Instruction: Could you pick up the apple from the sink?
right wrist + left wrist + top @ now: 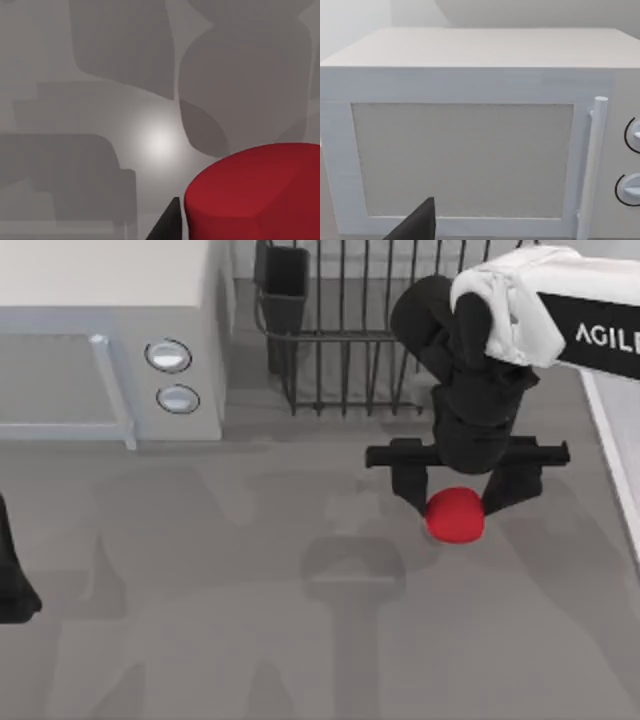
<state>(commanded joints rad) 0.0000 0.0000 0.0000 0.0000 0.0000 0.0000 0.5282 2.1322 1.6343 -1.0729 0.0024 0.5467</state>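
Note:
The bright-red apple (pixel 455 517) hangs between the two dark fingers of my right gripper (pixel 455 502), which is shut on it. It is above the grey counter, and a shadow lies on the surface below and to the left. Close up in the right wrist view, the apple (pixel 260 195) sits beside one dark fingertip (pixel 167 225). The sink's pale raised rim (pixel 612 450) runs along the right edge, to the right of the apple. My left arm (pixel 12 590) is parked at the left edge, facing the microwave.
A white microwave (pixel 110 330) (pixel 470 150) with two round knobs stands at the back left. Right behind my right gripper is a dark wire dish rack (pixel 340 340) with a dark cup (pixel 283 285) on it. Open grey counter spreads across the front.

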